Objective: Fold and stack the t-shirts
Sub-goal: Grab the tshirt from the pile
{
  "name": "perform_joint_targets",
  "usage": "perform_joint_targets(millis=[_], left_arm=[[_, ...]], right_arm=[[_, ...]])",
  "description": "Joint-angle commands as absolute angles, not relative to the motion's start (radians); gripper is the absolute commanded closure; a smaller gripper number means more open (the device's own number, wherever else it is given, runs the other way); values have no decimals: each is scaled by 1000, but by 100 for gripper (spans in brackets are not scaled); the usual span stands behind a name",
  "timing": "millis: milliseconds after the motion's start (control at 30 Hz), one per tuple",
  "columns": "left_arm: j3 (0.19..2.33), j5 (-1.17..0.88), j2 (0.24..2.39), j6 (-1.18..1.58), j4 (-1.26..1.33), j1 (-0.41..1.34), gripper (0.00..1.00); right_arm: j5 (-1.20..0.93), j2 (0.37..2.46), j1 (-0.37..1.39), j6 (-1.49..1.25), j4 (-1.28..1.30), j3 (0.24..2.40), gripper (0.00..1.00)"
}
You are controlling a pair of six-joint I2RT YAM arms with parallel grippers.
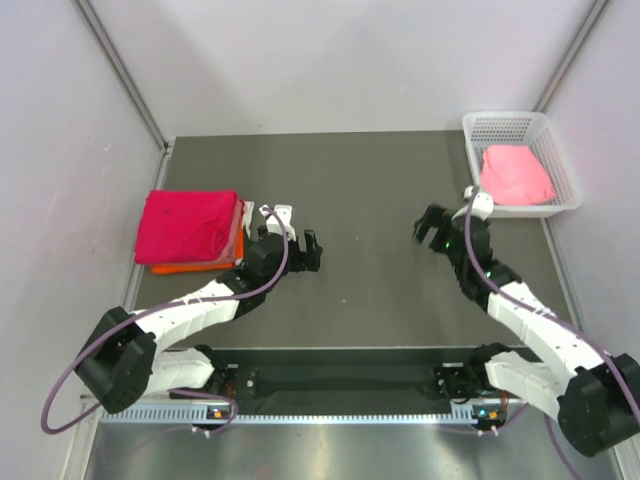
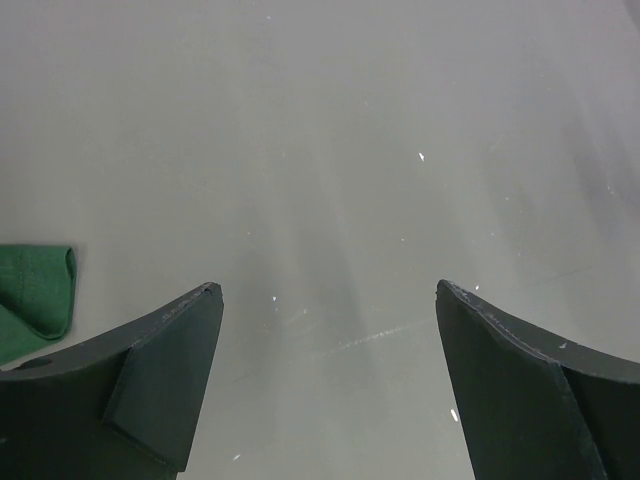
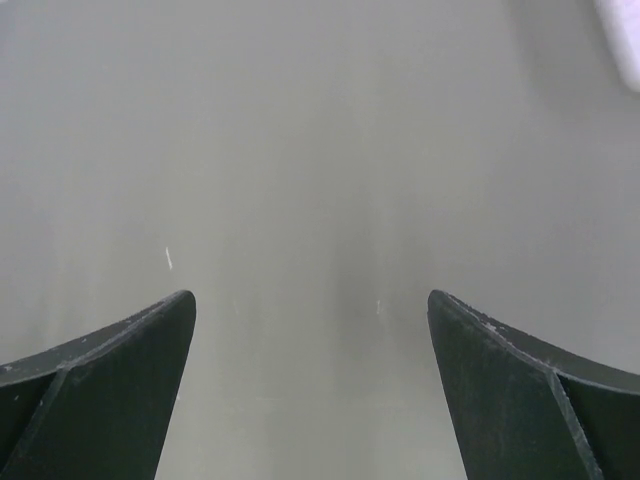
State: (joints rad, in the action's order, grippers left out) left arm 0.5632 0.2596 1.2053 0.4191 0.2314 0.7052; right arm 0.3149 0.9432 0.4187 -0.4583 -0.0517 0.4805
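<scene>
The dark table point(image 1: 370, 190) carries a folded orange t-shirt point(image 1: 190, 267) and a white basket point(image 1: 506, 129).

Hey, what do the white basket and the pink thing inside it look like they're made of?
The basket looks like rigid white plastic: its walls are a regular moulded grid of holes and hold their shape. The pink shirt inside it looks like soft matte cloth: it slumps in a rounded, creased heap; the weave is too small to see.
</scene>
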Motion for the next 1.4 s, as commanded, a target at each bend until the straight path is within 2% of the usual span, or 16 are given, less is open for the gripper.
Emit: perform_joint_targets(millis=[0, 167, 300, 433, 900, 1067, 1167, 1233, 1267, 1300, 1367], left_arm=[[601, 272, 1200, 416, 247, 704, 8], [600, 262, 1204, 419, 250, 704, 8], [598, 270, 1216, 419, 253, 704, 9], [604, 264, 1224, 420, 253, 704, 9], [607, 290, 1229, 429, 241, 704, 8], [607, 291, 1226, 431, 238, 704, 7], [611, 294, 1233, 434, 239, 704, 7], [615, 296, 1239, 436, 230, 704, 7], [618, 298, 1238, 437, 227, 704, 7], [620, 301, 1241, 437, 226, 704, 7], [618, 304, 1239, 437, 224, 704, 7]], right_arm=[[364, 1003, 316, -563, 188, 736, 0], [357, 1173, 87, -664, 368, 1021, 0], [396, 1320, -29, -762, 503, 1228, 4], [362, 1503, -130, -801, 495, 1334, 3], [367, 2158, -218, -876, 595, 1912, 2], [367, 2266, -229, -893, 604, 1971, 2], [373, 2313, -230, -903, 604, 1983, 8], [361, 2342, -236, -911, 604, 1993, 22], [336, 2347, -238, -916, 603, 1993, 33], [330, 2345, -241, -917, 603, 1991, 60], [345, 2316, -236, -907, 586, 1974, 83]])
